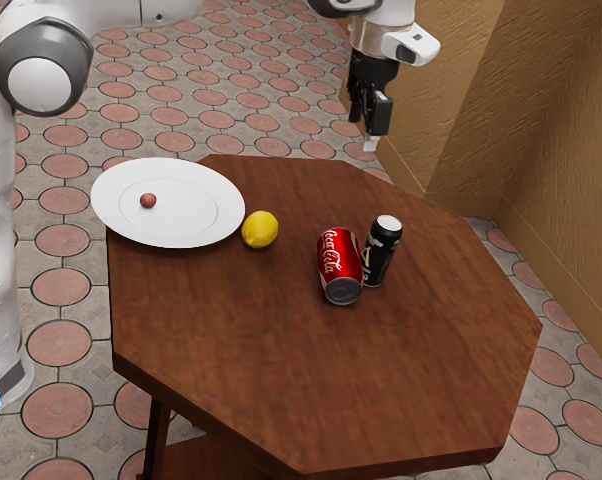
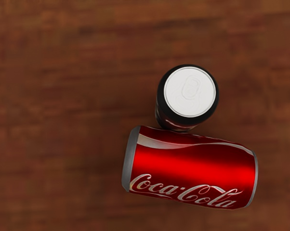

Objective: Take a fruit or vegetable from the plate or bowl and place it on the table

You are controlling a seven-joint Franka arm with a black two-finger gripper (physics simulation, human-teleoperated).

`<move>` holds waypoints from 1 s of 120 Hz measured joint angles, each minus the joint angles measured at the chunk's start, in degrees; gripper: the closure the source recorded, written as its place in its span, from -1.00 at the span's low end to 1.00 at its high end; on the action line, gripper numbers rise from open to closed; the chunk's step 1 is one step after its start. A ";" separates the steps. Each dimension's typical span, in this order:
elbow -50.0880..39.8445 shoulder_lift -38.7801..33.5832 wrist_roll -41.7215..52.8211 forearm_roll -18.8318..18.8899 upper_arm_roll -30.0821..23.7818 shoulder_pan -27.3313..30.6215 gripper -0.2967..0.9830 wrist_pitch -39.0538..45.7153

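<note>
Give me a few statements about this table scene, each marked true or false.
1. The lemon lies on the table, beside the plate. True.
2. Nothing lies on the plate. False: a small, round, reddish thing is on it.
3. The red can lies on its side. True.
4. Both cans are tipped over. False: the black can stands upright.
5. The gripper hangs raised, away from the lemon. True.
</note>
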 joint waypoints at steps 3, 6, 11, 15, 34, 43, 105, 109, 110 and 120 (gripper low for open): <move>0.00 -0.01 0.04 0.00 0.00 0.00 -0.54 0.00; 0.00 0.00 0.08 0.01 0.00 0.00 -0.54 -0.01; 0.00 -0.01 0.14 0.02 0.00 -0.01 -0.54 0.00; 0.00 0.00 0.19 0.03 -0.04 0.00 -0.54 0.02; 0.30 1.05 0.34 0.00 -0.61 -0.98 -0.54 0.16; 0.22 2.17 0.38 -0.01 -0.62 -1.57 -0.54 0.21; -3.72 2.58 0.57 0.08 0.41 -1.86 -0.54 0.34; -4.34 1.87 0.56 0.10 0.51 -1.85 -0.54 0.42; -4.80 1.55 0.54 0.10 0.54 -1.85 -0.54 0.44; -16.25 -5.59 0.25 0.06 1.40 -2.25 -0.54 2.54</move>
